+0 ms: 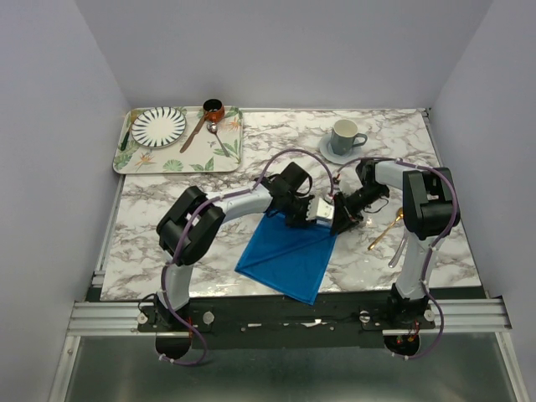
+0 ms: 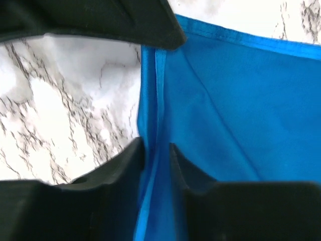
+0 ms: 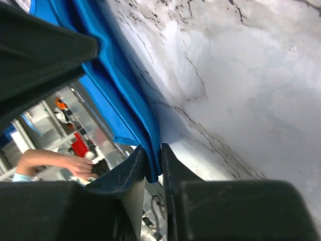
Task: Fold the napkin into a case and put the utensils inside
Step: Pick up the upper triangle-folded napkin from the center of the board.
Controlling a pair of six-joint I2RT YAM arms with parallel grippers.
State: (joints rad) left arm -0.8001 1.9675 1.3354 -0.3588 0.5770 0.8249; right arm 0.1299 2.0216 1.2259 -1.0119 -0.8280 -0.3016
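- Marble counter takes up the middle of the overhead view, with both arms reaching in from the near edge.
- Napkin is the big blue thing in the middle of the counter, between the two arms. It lies mostly flat, with one corner pointing at the near edge. Its far edge sits right under the two claws.
- Tray with the leafy print is off in the far left corner, well apart from the napkin.
- Left claw is at the napkin's far edge. In its wrist view a hemmed fold of the cloth runs straight through the gap between the fingers. The jaws look a bit apart, and honestly I can't tell if they're pinching the cloth or just sitting around it.
- Right claw is just beside the left one, at the napkin's far right corner. Its jaws are still closing on a folded edge of the napkin, and that edge is pulled up off the counter.
- Striped plate sits on the left part of the tray.
- Cup stands on a saucer at the far right of the counter.
- Gold spoon lies bare on the counter right of the napkin, near the right arm and not touching the cloth.
- Brown-handled spoon lies on the tray beside the plate.
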